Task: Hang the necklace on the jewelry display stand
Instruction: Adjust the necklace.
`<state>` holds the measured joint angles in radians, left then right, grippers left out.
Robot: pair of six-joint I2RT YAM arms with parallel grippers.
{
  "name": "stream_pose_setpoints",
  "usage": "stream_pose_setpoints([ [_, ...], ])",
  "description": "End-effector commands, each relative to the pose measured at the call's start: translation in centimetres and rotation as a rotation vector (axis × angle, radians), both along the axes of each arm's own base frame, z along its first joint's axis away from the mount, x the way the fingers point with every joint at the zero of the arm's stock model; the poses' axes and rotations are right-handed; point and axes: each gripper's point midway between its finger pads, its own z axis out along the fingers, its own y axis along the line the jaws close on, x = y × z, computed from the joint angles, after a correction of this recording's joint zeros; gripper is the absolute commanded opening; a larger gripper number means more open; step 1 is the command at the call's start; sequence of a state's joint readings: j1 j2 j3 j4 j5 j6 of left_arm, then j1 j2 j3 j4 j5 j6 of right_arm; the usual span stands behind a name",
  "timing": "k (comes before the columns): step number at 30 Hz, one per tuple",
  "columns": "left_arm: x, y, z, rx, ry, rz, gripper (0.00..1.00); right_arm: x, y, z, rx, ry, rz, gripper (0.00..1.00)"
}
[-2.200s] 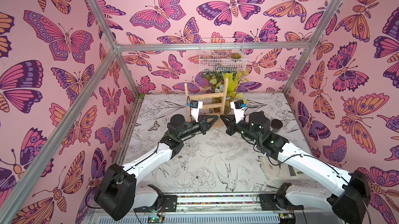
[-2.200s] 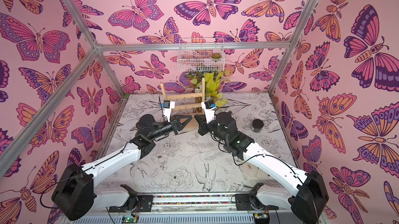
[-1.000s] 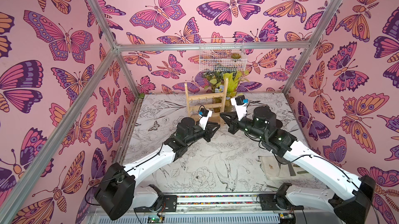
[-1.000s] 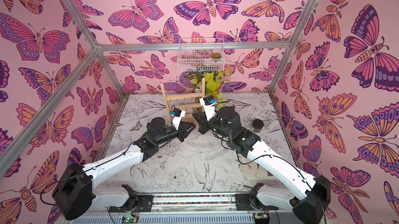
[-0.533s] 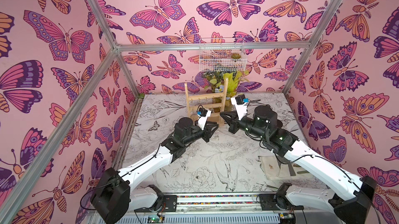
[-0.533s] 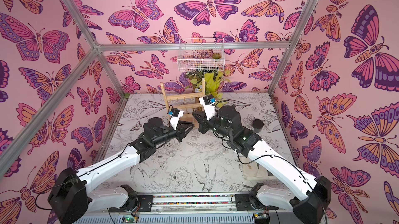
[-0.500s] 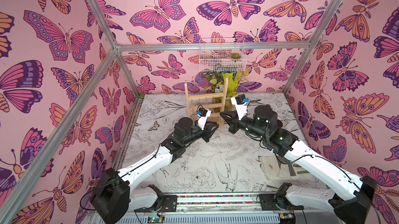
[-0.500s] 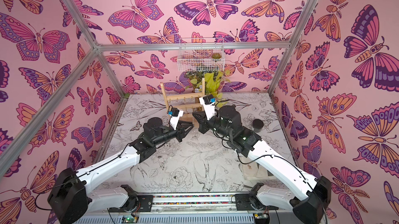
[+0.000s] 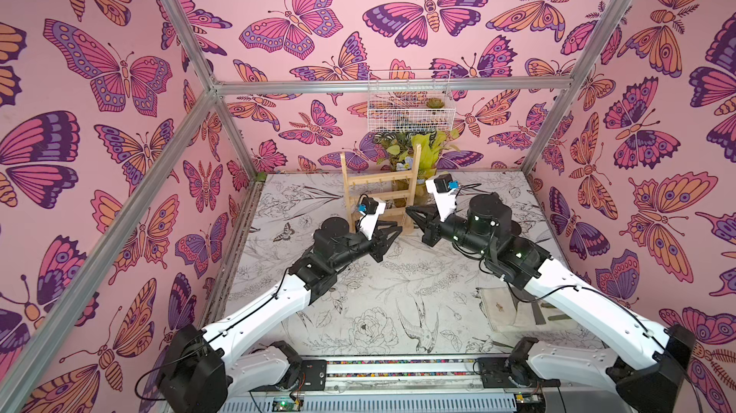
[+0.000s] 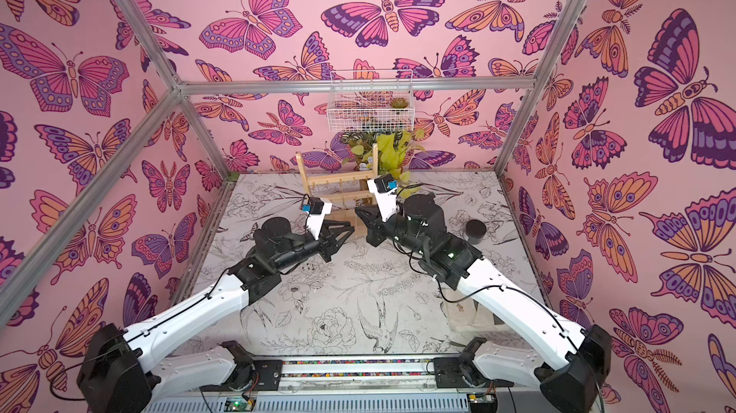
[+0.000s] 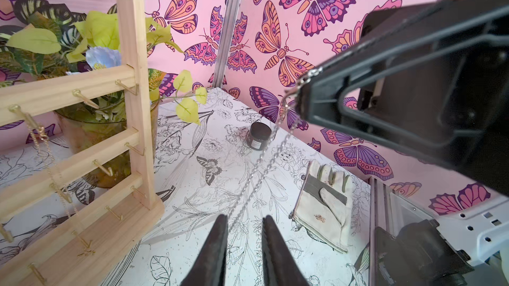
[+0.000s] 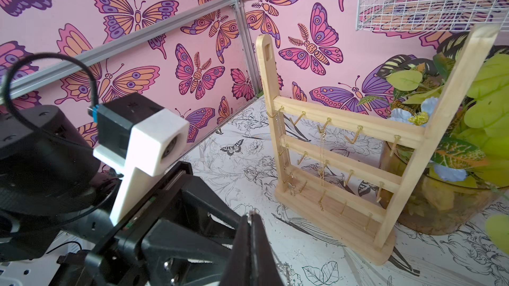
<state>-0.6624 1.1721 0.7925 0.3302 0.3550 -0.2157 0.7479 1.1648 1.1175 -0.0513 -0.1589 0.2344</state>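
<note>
Right hand (image 9: 409, 211) raised slightly, pinching necklace (image 11: 259, 160), left hand (image 11: 245, 219) parted

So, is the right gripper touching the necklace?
Touching. Left wrist view shows the necklace pinched in the right gripper's closed tips, hanging down from them.

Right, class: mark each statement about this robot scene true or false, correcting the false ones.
1. The right gripper is shut on the necklace. True.
2. The jewelry display stand lies flat on its side. False: it stands upright.
3. A glove lies on the table. True.
4. The dark jar lies tipped on the glove. False: it stands upright, apart from it.
5. The left gripper is clamped shut. False: its jaws stand apart.
</note>
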Motion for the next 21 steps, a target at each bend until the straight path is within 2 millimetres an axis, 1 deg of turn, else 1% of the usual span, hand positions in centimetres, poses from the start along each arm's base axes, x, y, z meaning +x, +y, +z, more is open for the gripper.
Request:
stream_pose_setpoints([
  [1,0.18,-0.52,-0.12,0.019,-0.007,-0.011,0.25,-0.73,0.02,2.21,0.033,-0.037,0.025,0.00],
  [3,0.51,-0.52,-0.29,0.023,-0.007,0.002,0.24,-0.88,0.12,2.27,0.039,-0.035,0.033,0.00],
  [8,0.60,-0.65,-0.27,0.018,-0.012,0.001,0.23,-1.00,0.15,2.37,0.041,-0.035,0.041,0.00],
  [21,-0.02,-0.21,0.00,0.002,-0.026,0.000,0.24,-0.86,-0.02,2.27,0.032,-0.037,0.029,0.00],
])
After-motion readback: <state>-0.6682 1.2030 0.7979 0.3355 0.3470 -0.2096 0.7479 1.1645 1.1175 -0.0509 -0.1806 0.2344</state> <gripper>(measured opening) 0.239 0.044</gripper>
